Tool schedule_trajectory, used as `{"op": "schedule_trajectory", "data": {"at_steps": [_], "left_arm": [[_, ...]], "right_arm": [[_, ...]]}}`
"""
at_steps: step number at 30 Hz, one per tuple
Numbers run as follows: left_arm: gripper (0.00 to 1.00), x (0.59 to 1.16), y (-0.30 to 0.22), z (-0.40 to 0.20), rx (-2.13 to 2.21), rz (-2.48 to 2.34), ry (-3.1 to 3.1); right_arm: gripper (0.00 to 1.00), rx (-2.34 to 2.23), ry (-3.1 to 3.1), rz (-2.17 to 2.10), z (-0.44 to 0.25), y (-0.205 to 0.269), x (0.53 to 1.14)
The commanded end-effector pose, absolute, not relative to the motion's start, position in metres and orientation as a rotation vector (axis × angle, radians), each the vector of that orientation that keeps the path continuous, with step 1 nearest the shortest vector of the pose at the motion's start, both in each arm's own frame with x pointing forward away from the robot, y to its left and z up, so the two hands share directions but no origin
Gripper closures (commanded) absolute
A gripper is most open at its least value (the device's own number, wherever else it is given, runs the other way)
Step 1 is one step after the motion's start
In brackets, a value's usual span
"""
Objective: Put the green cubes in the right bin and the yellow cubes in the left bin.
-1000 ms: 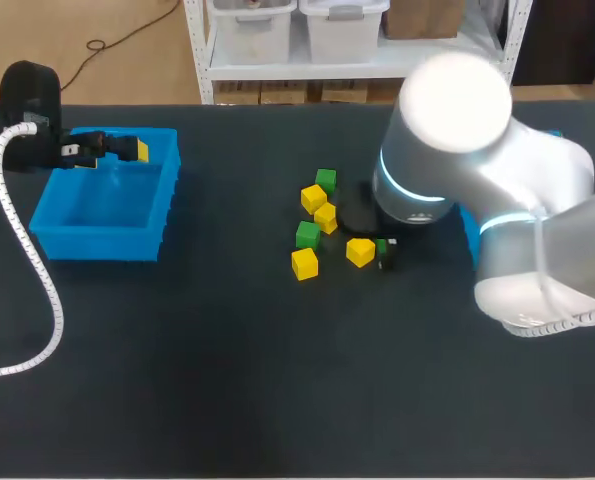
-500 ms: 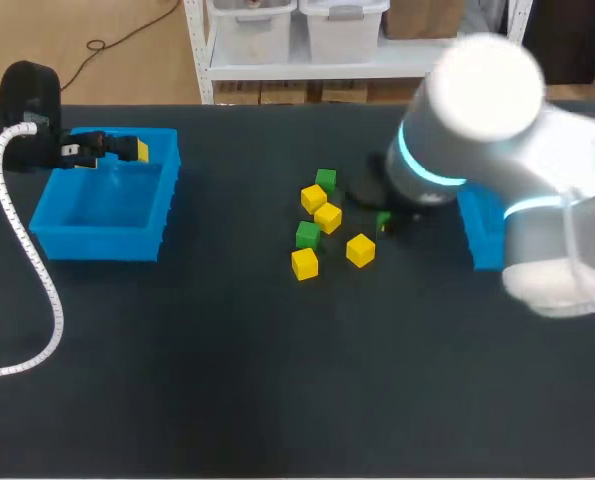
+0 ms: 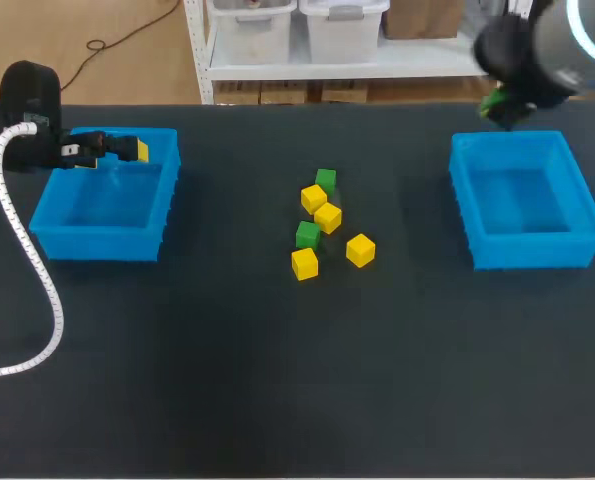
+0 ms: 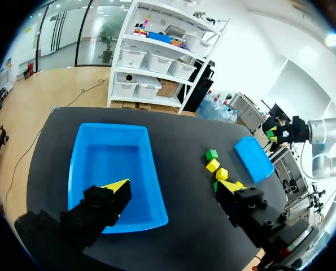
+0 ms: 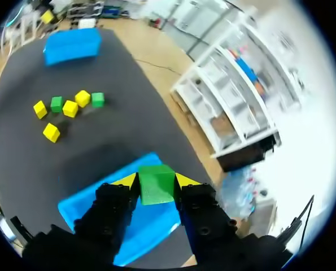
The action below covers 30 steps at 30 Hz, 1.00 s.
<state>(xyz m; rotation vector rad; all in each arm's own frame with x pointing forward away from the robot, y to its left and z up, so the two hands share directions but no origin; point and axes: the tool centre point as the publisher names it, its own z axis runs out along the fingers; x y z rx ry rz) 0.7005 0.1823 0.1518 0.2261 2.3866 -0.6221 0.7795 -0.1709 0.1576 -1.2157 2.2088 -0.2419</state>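
Though the head view gives only a speck of green at the right gripper point(image 3: 499, 103), beyond the far rim of the right bin point(image 3: 527, 250), the right wrist view settles it. Both yellow tips press opposite sides of the held green cube point(image 5: 156, 184), and the fingers are parted only as far as the cube keeps them. The bin's blue wall lies just under them.

Left gripper point(image 4: 173, 186): the head view shows two yellow tips, one partly hidden, at the far rim of the left bin point(image 3: 105, 243). The left wrist view shows both fingers spread wide with nothing between them, the bin below and ahead.

Loose on the table between the bins, well apart from both:
- far green cube point(image 3: 325, 180)
- near green cube point(image 3: 307, 235)
- yellow cubes point(image 3: 313, 198) point(image 3: 327, 216) point(image 3: 360, 249) point(image 3: 304, 263), clustered close around the green ones

Obstructions: in the left wrist view one finger covers part of this cluster. In the right wrist view the fingers and the held cube hide the bin's middle. The left arm's white cable point(image 3: 27, 260) loops over the table's left side.
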Motion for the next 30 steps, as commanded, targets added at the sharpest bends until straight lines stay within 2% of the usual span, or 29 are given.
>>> {"op": "schedule_trajectory", "data": {"at_steps": [1,6,16,17,18,19,30], "left_arm": [[0.0,0.7,0.184,0.15,0.231,-0.634,2.376],[0.0,0.7,0.184,0.15,0.231,-0.634,2.376],[0.0,0.7,0.184,0.15,0.231,-0.634,2.376],[0.0,0.7,0.184,0.15,0.231,-0.634,2.376],[0.0,0.7,0.184,0.15,0.231,-0.634,2.376],[0.0,0.7,0.184,0.15,0.231,-0.634,2.376],[0.0,0.7,0.184,0.15,0.231,-0.634,2.376]], "right_arm": [[1.0,-0.659,2.256,-0.101,0.144,-0.227,0.735],[1.0,-0.522,2.328,-0.036,0.118,-0.249,0.716],[1.0,-0.472,2.39,0.017,0.084,-0.245,0.714],[0.87,-0.473,2.389,0.016,0.083,-0.243,0.716],[0.52,-0.469,2.385,0.013,0.082,-0.241,0.719],[0.0,-0.462,2.386,0.025,0.082,-0.239,0.721],[0.0,-0.491,2.306,0.039,0.121,-0.215,0.759]]}}
